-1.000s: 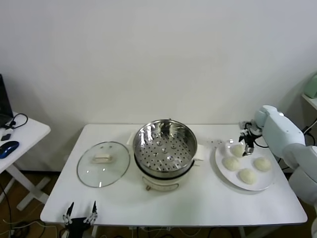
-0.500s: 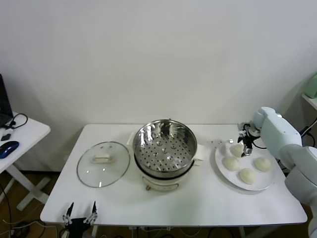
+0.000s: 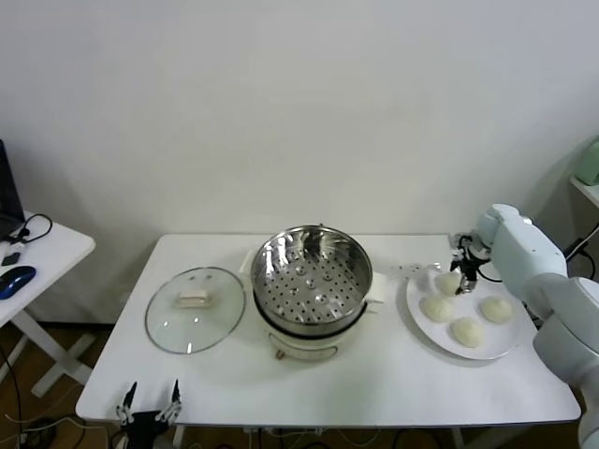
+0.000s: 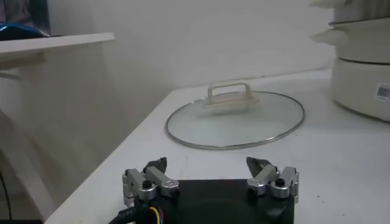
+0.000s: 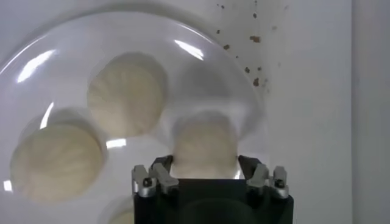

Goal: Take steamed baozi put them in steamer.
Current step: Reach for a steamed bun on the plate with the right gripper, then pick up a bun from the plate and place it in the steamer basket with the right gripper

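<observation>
— Baozi (image 3: 447,282): are any in the steamer (image 3: 312,270) yet?

— None. All four sit on the white plate (image 3: 491,345), right of the steamer, whose basket holds nothing. Every transfer remains.

— Where is the right gripper (image 5: 207,172)?

— Low over the plate's far bun, fingers open wide, one on each side, not yet closed on it.

— And the left gripper (image 4: 210,172)?

— Parked open at the table's (image 3: 393,374) near left corner, by the glass lid (image 3: 195,310).
</observation>
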